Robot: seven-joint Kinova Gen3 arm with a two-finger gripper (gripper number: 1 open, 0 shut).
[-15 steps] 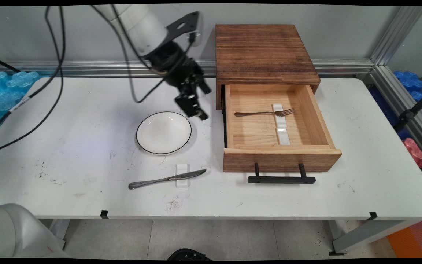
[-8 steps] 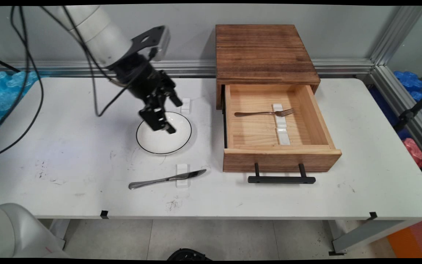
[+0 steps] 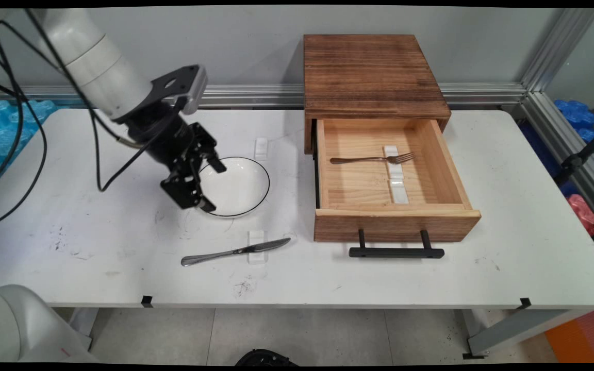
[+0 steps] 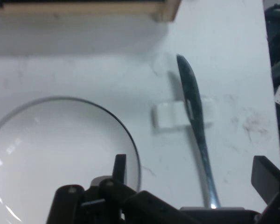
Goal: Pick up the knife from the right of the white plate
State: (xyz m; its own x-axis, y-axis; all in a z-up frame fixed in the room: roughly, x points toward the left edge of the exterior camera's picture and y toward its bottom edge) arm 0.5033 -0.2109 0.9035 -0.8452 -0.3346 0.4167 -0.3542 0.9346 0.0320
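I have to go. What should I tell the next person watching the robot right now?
Gripper: open, holding nothing, hanging over the left rim of the white plate.
Knife: on the table in front of the plate, lying across a small white rest.
Another white rest sits behind the plate, with nothing on it.
Wooden drawer: pulled open. The fork lies inside, its prongs on a white rest.
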